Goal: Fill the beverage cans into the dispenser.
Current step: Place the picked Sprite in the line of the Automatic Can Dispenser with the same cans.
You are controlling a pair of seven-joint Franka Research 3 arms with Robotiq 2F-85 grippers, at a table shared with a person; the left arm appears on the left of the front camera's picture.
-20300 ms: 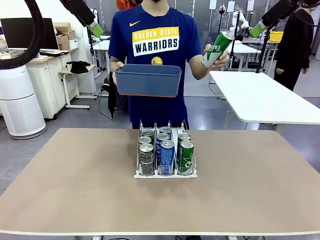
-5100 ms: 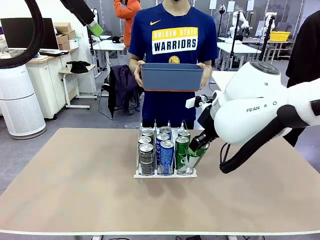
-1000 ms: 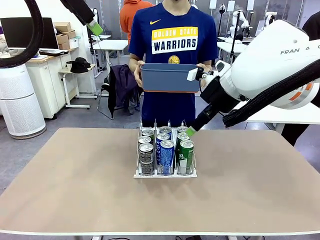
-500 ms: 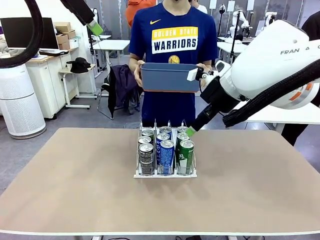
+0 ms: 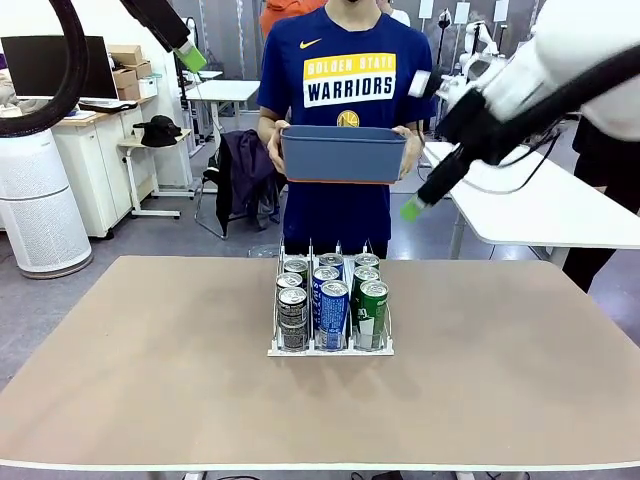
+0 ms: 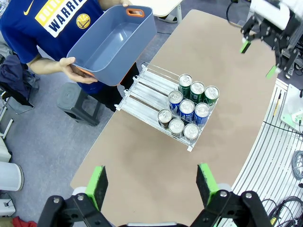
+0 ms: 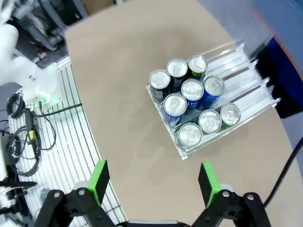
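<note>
You have nine beverage cans [image 5: 333, 300] standing in the dispenser [image 5: 330, 347] at centre frame on the tabletop [image 5: 150, 380]. Both sets of jaws hang apart, empty. The tub [image 5: 340, 155] looks empty, possibly; descending again risks toppling cans.

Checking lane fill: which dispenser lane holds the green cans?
The green cans fill the dispenser's lane on the robot's right; the blue cans sit in the middle, the dark cans on the left.

White arm [image 5: 590, 50], black cable, green-padded fingers [image 6: 97, 183]
</note>
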